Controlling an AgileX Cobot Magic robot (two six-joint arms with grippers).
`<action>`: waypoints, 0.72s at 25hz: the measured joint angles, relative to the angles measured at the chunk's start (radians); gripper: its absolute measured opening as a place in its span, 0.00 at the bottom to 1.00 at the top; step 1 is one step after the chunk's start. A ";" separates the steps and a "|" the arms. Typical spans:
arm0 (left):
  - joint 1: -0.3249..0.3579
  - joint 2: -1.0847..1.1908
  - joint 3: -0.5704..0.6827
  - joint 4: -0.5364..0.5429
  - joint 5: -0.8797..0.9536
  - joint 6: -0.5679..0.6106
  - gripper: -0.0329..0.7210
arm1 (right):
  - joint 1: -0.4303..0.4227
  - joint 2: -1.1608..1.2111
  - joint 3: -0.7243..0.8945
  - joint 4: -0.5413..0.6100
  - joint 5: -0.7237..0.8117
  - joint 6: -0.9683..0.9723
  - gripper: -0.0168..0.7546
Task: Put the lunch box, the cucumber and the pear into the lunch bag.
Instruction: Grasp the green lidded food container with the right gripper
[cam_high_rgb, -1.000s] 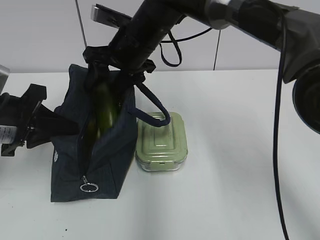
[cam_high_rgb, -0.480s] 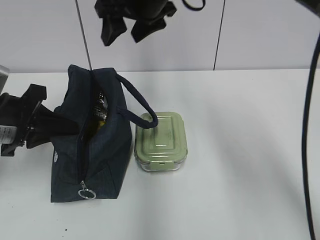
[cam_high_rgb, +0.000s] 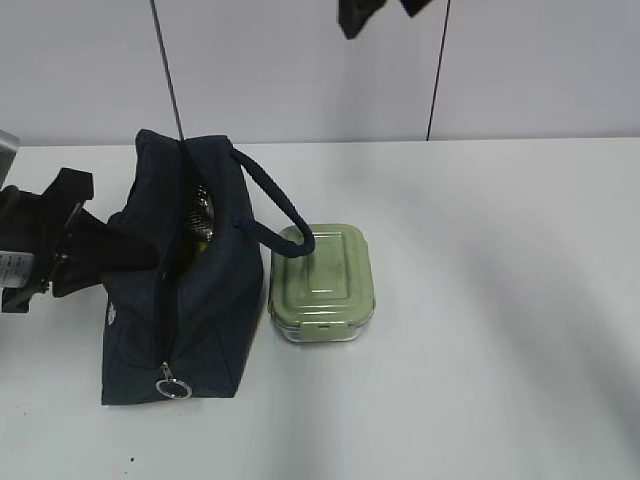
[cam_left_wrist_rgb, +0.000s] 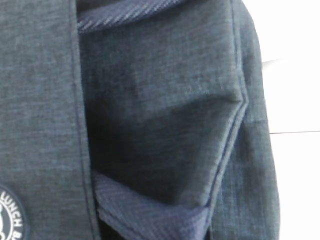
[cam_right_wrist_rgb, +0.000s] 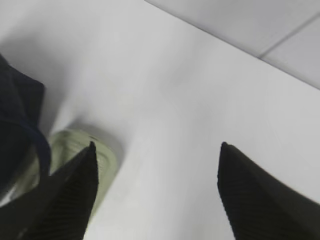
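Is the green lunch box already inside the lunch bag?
No, the lunch box stands on the table beside the lunch bag, under its strap handle.

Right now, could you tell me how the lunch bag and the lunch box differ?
The lunch bag is dark navy fabric and stands tall with its zipper open; the lunch box is pale green, rigid, low and shut with its lid on. The bag is much larger than the box. Both sit side by side on the white table.

White tabletop (cam_high_rgb: 480, 300) bearing two items. The dark navy lunch bag (cam_high_rgb: 200, 330) stands upright with its zipper open and its ring pull at the near end. The pale green lunch box (cam_high_rgb: 325, 282) rests just right of the bag, touching its side, under one looped strap handle.
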 joint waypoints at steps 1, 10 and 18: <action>0.000 0.000 0.000 0.000 0.000 0.000 0.02 | -0.011 -0.026 0.048 -0.011 0.000 0.005 0.77; 0.000 0.000 0.000 0.000 -0.001 0.000 0.02 | -0.260 -0.132 0.458 0.145 -0.004 -0.011 0.77; 0.000 0.000 0.000 0.000 -0.001 0.000 0.02 | -0.476 -0.123 0.680 0.676 -0.045 -0.375 0.77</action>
